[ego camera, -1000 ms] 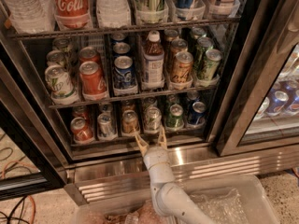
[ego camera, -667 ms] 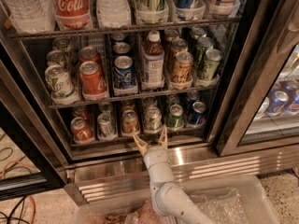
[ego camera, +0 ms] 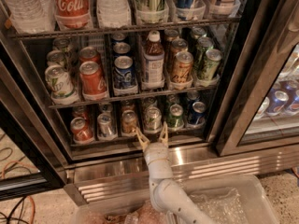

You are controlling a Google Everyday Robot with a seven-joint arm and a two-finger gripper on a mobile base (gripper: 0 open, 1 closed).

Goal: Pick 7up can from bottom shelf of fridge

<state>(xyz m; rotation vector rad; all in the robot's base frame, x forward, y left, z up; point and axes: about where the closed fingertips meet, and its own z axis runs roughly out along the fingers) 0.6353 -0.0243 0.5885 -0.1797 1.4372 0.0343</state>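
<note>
Can, 7up can (ego camera: 152,117): pale silvery-green, upright in the fourth clear tray from the left on the bottom shelf (ego camera: 93,141) of the fridge (ego camera: 233,78), lower middle of the frame. Unmoved since a second ago.

Tool (ego camera: 151,129): just below and in front of that can at the shelf's front edge, fingers (ego camera: 139,136) spread in a wide V, gripping nothing. Its place and spread are practically the same as one second ago.

Bottom-shelf trays, left to right:
- red can (ego camera: 81,129)
- plain silver can (ego camera: 106,124)
- brown-orange can (ego camera: 128,121)
- 7up can
- deeper green can (ego camera: 175,115)
- blue can (ego camera: 197,112)

More cans stand behind the front ones.

Rack above: tall bottle (ego camera: 153,62) at centre, with rows of cans either side.

Ribbed steel base (ego camera: 224,164) runs below the door opening. Clear plastic bin (ego camera: 252,190) at the bottom edge holds bagged items that cannot be made out. Neighbouring cooler (ego camera: 280,97) at right holds blue cans.
</note>
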